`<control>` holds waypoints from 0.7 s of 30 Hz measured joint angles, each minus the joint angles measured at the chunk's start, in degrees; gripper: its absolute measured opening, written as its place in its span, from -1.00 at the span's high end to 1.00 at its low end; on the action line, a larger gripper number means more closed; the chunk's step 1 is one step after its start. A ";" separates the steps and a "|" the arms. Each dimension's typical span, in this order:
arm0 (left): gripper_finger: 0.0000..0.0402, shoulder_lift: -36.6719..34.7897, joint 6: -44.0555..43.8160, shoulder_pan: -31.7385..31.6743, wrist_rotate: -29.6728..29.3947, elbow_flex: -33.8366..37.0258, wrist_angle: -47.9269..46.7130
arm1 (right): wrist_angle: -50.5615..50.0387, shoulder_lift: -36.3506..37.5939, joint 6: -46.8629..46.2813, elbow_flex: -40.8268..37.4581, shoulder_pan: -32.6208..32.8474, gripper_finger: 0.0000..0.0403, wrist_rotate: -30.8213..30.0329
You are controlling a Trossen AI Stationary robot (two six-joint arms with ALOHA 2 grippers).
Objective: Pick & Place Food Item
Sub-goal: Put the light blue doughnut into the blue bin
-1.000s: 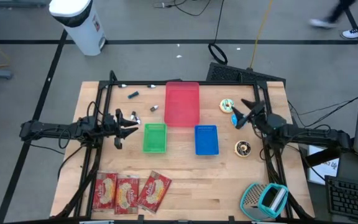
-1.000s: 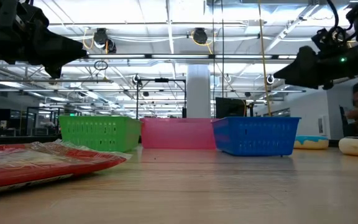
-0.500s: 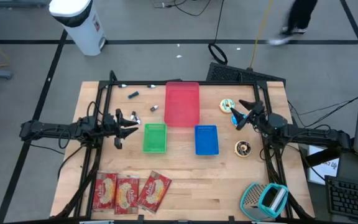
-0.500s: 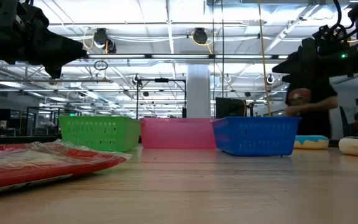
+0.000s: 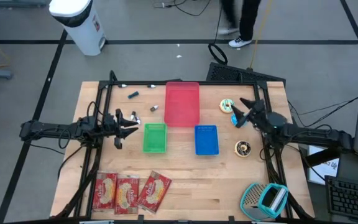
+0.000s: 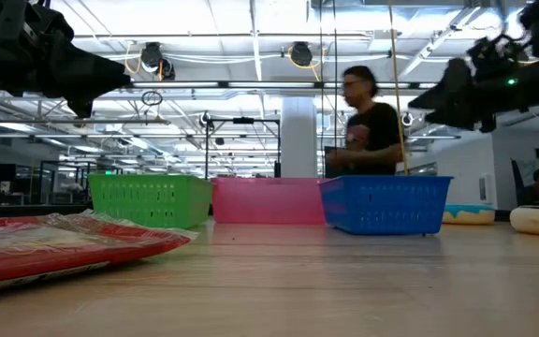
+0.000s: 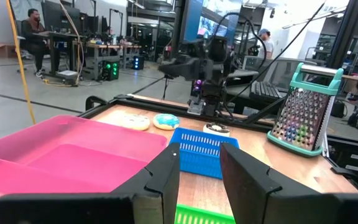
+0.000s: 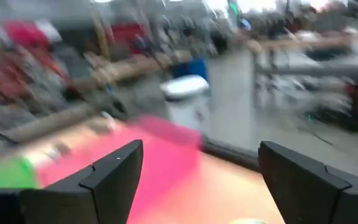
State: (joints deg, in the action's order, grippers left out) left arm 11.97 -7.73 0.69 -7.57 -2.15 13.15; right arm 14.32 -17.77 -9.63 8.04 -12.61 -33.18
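Note:
Three donuts lie flat on the table's right side: a sprinkled one, a blue-iced one and a chocolate one. Three red snack packets lie at the near left. My right gripper hangs level and wide open above the blue-iced donut, apart from it, pointing toward the red basket. My left gripper hangs level and open left of the green basket, with nothing between its fingers.
A blue basket stands right of the green one. A teal-framed grater lies at the near right corner. Small dark bits lie at the far left. A person walks behind the table. Bare wood lies in the near middle.
My right gripper has risen a little over the blue-iced donut and rolled slightly, staying wide open. A person has walked across the room behind the table. The donuts, packets and baskets have kept their places.

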 joint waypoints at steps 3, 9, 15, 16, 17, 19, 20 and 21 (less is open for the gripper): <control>0.43 0.00 0.00 -0.02 0.00 -0.01 0.00 | -8.42 -6.80 -3.00 7.60 -2.19 -0.51 -3.15; 0.43 0.00 0.00 0.00 0.02 0.00 0.09 | -17.12 -26.13 -3.86 21.25 -11.36 -0.51 2.56; 0.43 0.00 0.00 0.00 0.00 -0.02 0.22 | -29.95 -46.21 -4.68 33.95 -25.11 -0.51 18.90; 0.43 0.00 0.00 0.00 0.01 -0.02 0.22 | -30.77 -48.99 -4.72 35.42 -26.93 -0.51 21.16; 0.43 0.00 0.00 0.00 0.01 -0.02 0.22 | -31.75 -51.76 -4.63 36.54 -28.49 -0.51 22.90; 0.43 0.00 0.00 0.00 0.00 0.00 0.22 | -33.51 -56.23 -3.65 37.54 -30.62 -0.51 24.46; 0.43 0.02 0.00 0.00 0.02 0.00 0.22 | -33.86 -57.82 -2.61 37.68 -30.95 -0.51 24.16; 0.43 0.02 0.00 0.00 0.02 -0.02 0.24 | -33.83 -58.84 -1.79 37.73 -31.00 -0.51 24.00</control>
State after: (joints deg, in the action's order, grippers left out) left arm 11.99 -7.73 0.69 -7.55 -2.17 13.39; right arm -19.51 -76.61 -11.41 45.77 -43.61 -9.18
